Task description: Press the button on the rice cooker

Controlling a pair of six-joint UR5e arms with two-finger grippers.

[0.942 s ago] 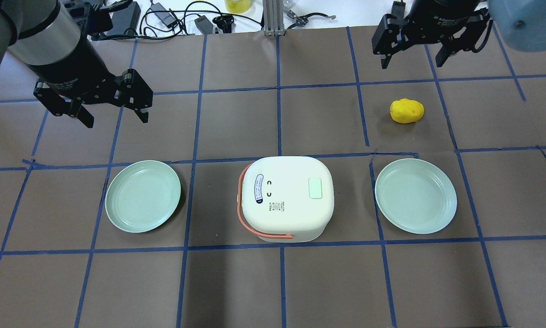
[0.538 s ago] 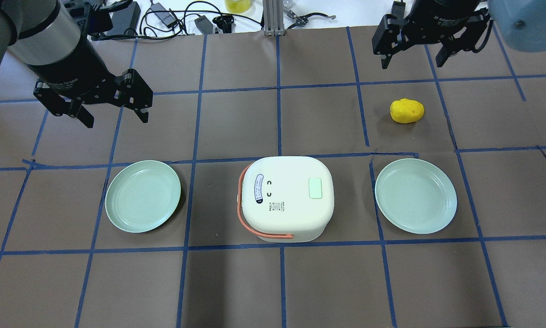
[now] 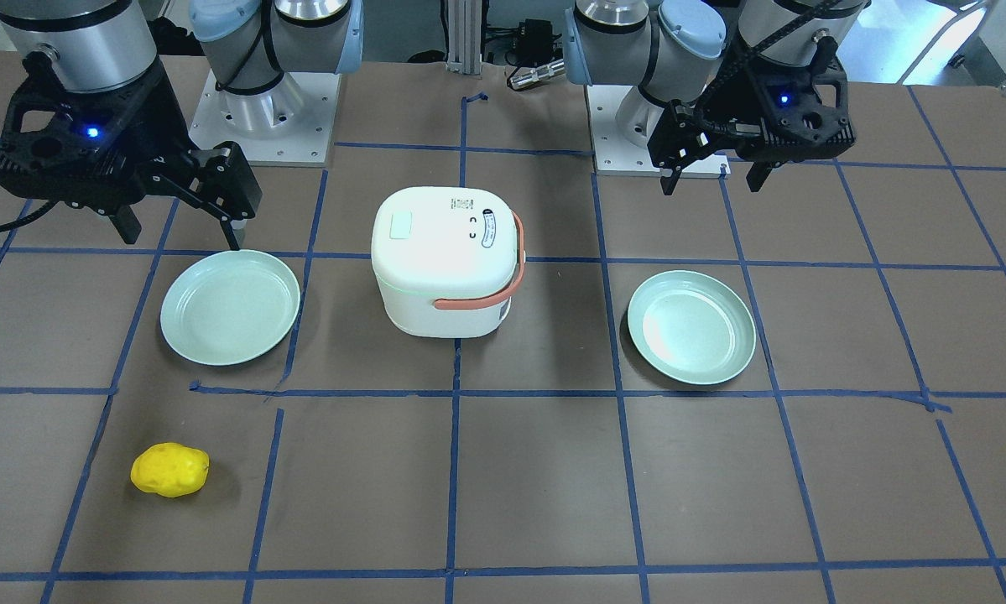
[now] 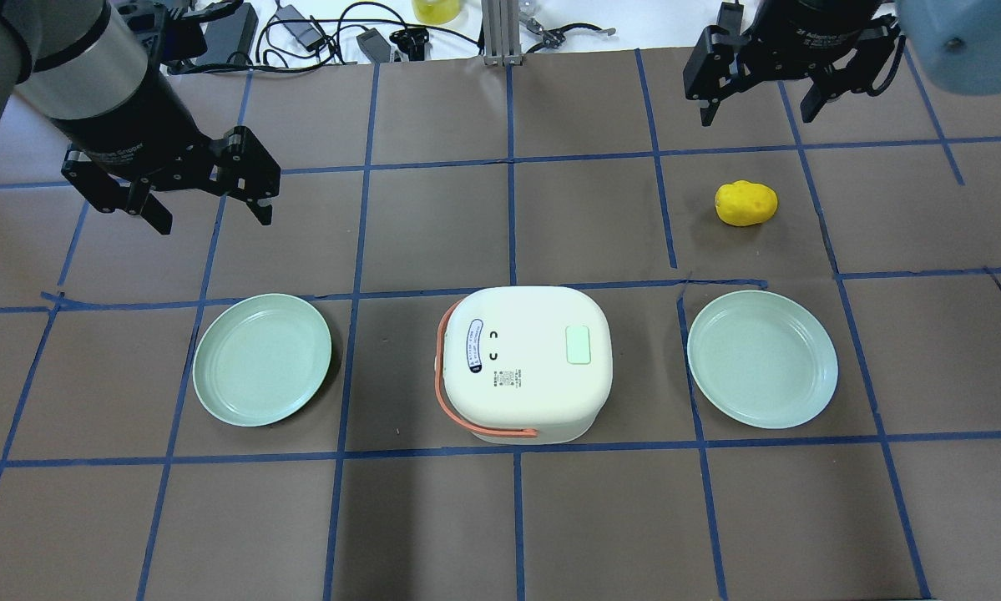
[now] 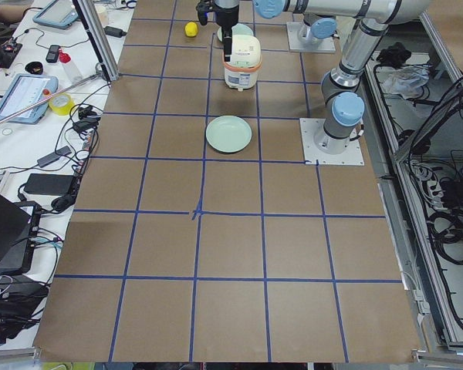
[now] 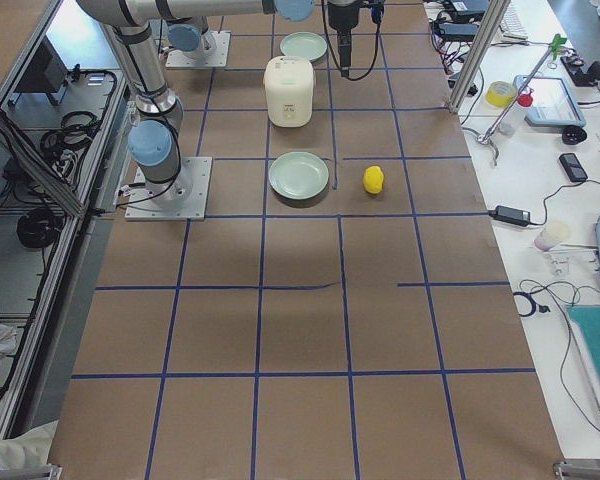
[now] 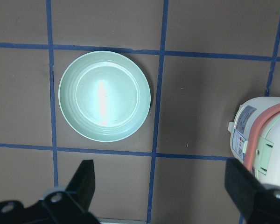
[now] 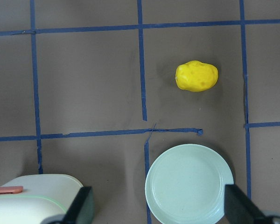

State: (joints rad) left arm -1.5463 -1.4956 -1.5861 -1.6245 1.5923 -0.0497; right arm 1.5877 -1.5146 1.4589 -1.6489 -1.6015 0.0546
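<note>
The rounded white rice cooker (image 4: 527, 363), apparently smooth plastic, stood mid-bench (image 4: 433, 225) with its flat rectangular pale-green button (image 4: 578, 345) facing up. The left tool (image 4: 214, 219) and right tool (image 4: 755, 115) hung spread, well apart from it.

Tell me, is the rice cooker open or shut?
Shut. The rice cooker has its lid lying flat on the body, and no gap shows in the front-facing or overhead views.

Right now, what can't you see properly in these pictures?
- Writing on the label of the rice cooker: too small to read, overhead view.
- Rice cooker, left wrist view: cut off by the right edge.
- Right plate, right wrist view: bottom rim cut off by the lower edge.
- Right plate, exterior left view: partly hidden behind the rice cooker.
</note>
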